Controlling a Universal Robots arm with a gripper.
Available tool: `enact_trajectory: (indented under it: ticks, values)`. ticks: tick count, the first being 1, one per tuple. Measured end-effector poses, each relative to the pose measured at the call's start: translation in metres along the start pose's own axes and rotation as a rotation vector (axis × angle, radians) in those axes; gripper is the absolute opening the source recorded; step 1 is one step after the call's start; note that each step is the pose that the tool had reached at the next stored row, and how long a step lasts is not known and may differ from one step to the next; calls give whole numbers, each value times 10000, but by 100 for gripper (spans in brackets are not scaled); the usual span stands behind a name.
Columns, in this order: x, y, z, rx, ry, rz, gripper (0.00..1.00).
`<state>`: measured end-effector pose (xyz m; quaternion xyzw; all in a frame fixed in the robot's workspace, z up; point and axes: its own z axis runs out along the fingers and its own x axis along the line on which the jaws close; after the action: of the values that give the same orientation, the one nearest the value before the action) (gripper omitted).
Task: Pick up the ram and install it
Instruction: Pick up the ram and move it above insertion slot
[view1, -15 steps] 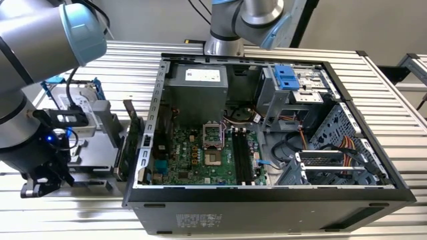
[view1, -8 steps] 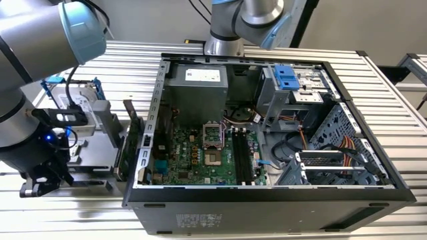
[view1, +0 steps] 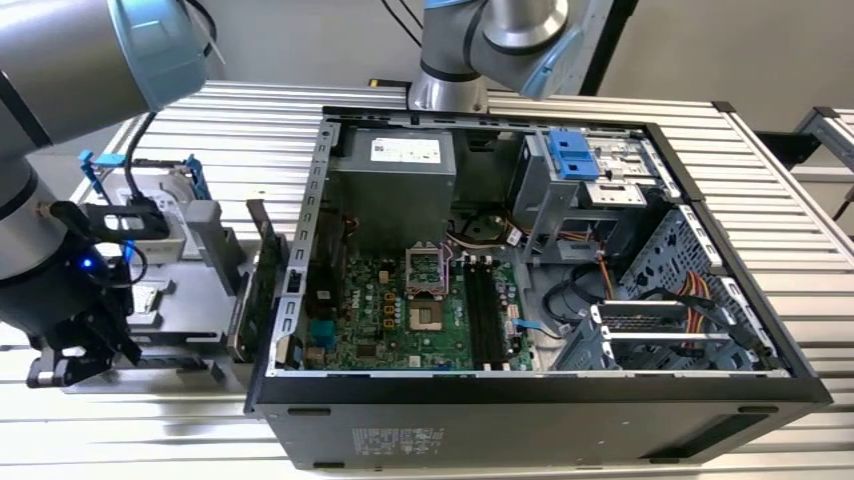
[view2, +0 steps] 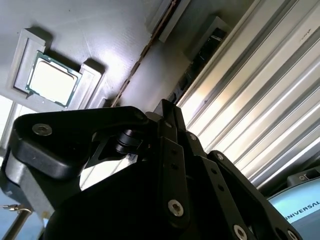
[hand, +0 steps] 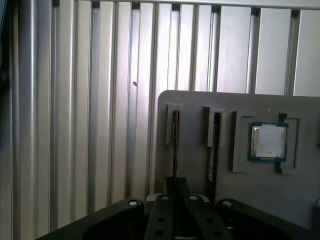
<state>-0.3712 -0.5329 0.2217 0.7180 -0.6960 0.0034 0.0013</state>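
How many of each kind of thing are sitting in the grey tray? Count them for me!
In the first wrist view, the grey tray holds:
Thin boards standing on edge in slots: 2
Square chip lying flat in its pocket: 1
Total: 3

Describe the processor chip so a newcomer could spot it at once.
Start at the open computer case on the slatted table; the grey parts tray lies beside it, on the exterior view's left. In the first wrist view, the processor chip sits flat in the tray's square recess: a silver square with a green rim, unlike the two thin boards standing edge-on in narrow slots beside it.
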Motion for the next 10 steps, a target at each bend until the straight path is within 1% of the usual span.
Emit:
enact_trajectory:
  ticks: [4,10]
  values:
    - [1,0,-61,0,5,-1,0]
    - [1,0,-67,0,8,-1,0]
